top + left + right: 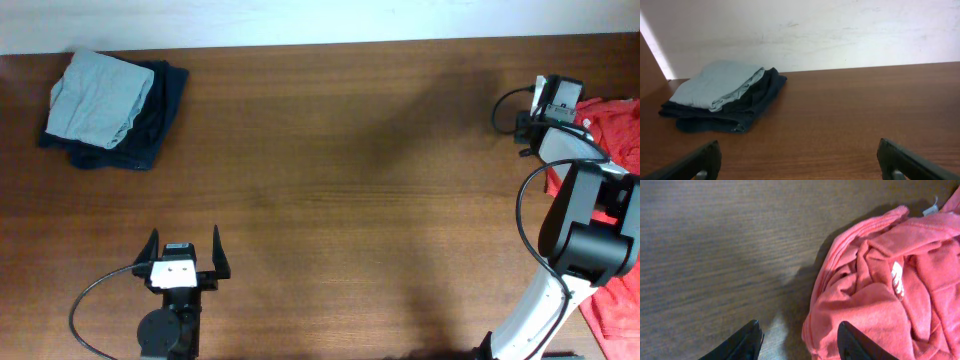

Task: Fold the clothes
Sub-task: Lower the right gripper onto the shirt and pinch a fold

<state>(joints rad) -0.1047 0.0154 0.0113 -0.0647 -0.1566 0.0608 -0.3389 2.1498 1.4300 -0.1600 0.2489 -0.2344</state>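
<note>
The clothes (880,295) are a crumpled orange-red heap at the table's right edge (612,120), with a white neck label (930,210) and a bit of white print (897,277) showing. My right gripper (800,322) hangs low over the heap's left edge. Its jaws stand apart: the left finger is over bare wood, the right finger (855,342) over the cloth, and the cloth's hem lies between them, not pinched. My left gripper (185,240) rests wide open near the front left (799,145), holding nothing.
A pale grey-green folded garment (100,95) lies on a dark navy folded one (150,120) at the back left corner; both also show in the left wrist view as grey-green garment (715,85) and navy garment (760,97). More red cloth (615,300) hangs at the front right by the right arm's base.
</note>
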